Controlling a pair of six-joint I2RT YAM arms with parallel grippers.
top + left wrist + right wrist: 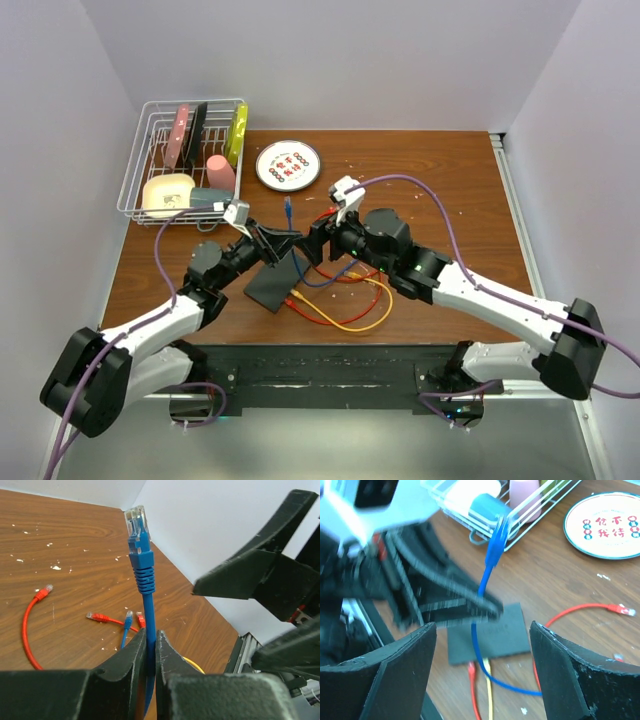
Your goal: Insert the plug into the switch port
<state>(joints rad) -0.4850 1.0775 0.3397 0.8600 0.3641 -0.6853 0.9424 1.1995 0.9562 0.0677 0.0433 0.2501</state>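
Note:
The plug is a clear-tipped connector on a blue cable, standing upright above my left gripper, which is shut on the cable just below the plug's boot. In the top view the plug sits above the left gripper. The switch lies flat on the table just below both grippers, and a red and a yellow cable enter its near edge. My right gripper is open, hovering over the switch and facing the left gripper, nothing between its fingers.
A white wire dish rack with cups and utensils stands at the back left. A round white plate lies beside it. Loops of red cable and yellow cable lie right of the switch. Loose red and blue plug ends lie on the wood.

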